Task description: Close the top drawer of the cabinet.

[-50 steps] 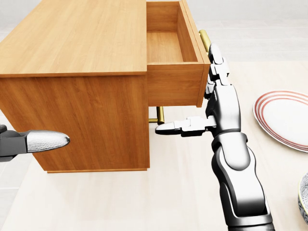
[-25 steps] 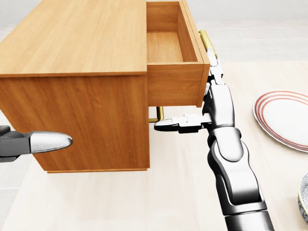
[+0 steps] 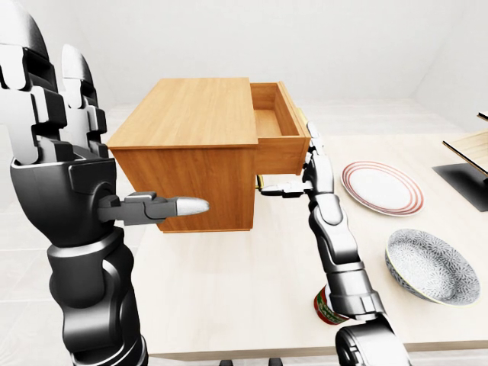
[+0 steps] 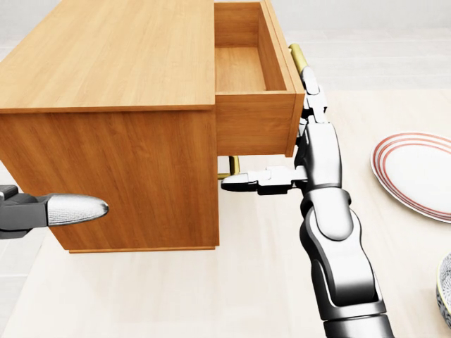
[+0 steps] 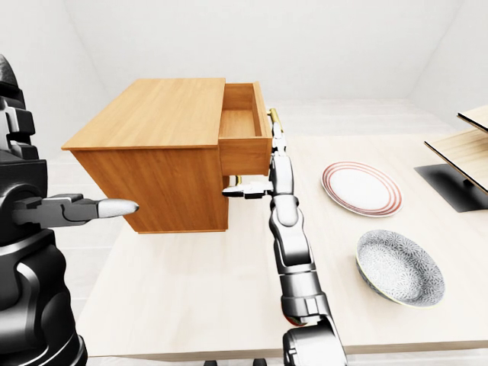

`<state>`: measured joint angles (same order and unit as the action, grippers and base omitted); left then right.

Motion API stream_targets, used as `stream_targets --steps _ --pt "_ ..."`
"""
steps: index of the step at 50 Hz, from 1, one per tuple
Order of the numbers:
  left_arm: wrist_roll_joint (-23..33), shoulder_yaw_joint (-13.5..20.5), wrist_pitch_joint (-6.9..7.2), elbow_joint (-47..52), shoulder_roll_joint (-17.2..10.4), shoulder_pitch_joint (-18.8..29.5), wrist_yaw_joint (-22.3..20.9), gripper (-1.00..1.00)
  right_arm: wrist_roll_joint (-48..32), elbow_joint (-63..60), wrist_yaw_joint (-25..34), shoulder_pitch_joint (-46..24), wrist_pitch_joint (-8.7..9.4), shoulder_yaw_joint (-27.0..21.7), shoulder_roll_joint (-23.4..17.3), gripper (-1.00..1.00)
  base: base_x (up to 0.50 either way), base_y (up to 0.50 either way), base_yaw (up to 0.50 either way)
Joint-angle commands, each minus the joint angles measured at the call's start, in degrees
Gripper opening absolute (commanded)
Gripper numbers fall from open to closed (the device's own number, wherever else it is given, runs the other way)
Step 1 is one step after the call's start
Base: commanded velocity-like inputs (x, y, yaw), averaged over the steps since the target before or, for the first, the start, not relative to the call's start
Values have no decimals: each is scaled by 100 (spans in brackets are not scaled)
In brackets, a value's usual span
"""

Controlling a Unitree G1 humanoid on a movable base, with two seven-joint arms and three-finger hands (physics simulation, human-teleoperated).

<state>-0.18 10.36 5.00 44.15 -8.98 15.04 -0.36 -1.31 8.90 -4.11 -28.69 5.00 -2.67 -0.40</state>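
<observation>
A: So, starting at the left of the head view, what is that silver tip?

B: That is a finger of the left hand [image 3: 61,152]. In the left-eye view the hand stands raised, fingers spread, holding nothing, well apart from the work.

A: And next to it?

B: The cabinet [image 4: 113,91], sitting on the table [image 4: 232,282]. Its top drawer [image 4: 250,77] juts out of the cabinet's right side in the head view, pulled a good way open and looking empty inside. A brass handle [image 4: 298,58] shows along the drawer front.

A: Where is the right hand?

B: The right hand [image 4: 304,144] is against the drawer front, fingers extended upward along the panel beside the handle, thumb sticking out leftward under the drawer. It is spread flat, gripping nothing.

A: So which step is this?

B: I judge it is the push itself, with the palm set on the front. The next move calls for driving the hand leftward in the head view, square to the panel, until the front meets the cabinet.

A: Anything further right?

B: A striped plate [image 4: 416,172] and a patterned bowl [image 3: 431,263], both clear of the arm.
</observation>
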Motion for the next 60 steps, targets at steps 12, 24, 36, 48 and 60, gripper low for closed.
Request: stream_targets --steps 12,24,36,48,60 --pt "-88 37 0 36 76 31 -32 100 -117 289 268 -216 0 581 446 100 0 0 0" --pt "-84 35 0 17 77 -7 -50 100 -164 685 272 -241 0 737 658 100 0 0 0" --pt "-66 26 0 52 76 -13 -74 100 -160 1030 264 -303 0 845 925 100 0 0 0" --pt "-59 31 0 25 83 -14 -95 100 -130 1243 236 -383 0 1024 1266 100 0 0 0" --pt "-30 8 0 45 73 -3 -112 100 147 1443 321 -567 0 1033 1443 100 0 0 0"
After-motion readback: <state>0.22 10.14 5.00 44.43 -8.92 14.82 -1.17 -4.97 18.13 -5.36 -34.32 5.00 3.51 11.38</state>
